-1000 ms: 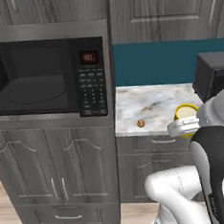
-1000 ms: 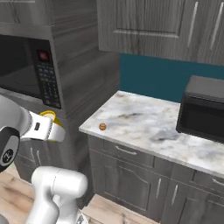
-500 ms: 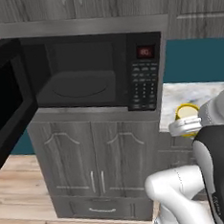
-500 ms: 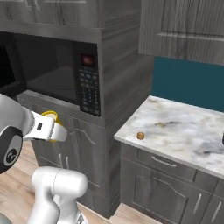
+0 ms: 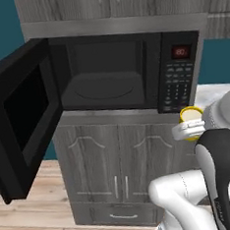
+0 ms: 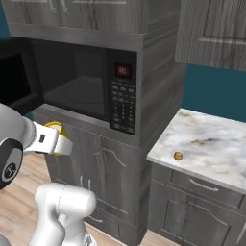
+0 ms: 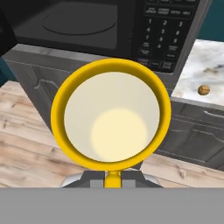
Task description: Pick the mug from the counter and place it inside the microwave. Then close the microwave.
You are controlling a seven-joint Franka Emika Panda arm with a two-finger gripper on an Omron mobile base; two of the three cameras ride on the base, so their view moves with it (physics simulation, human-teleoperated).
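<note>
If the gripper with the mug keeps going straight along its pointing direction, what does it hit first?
Likely the grey cabinet front just under the open microwave, not the cavity; depth is unclear. The gripper holds the mug below the microwave floor.

microwave (image 7: pixel 170 30) keypad digits 1, 2, 3 readable; rest blurred.

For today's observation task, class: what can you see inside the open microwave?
Inside the microwave, a dark cavity with a round turntable on its floor, nothing standing on it. The mug is outside, held below the keypad. The open door covers part of the left wall.
</note>
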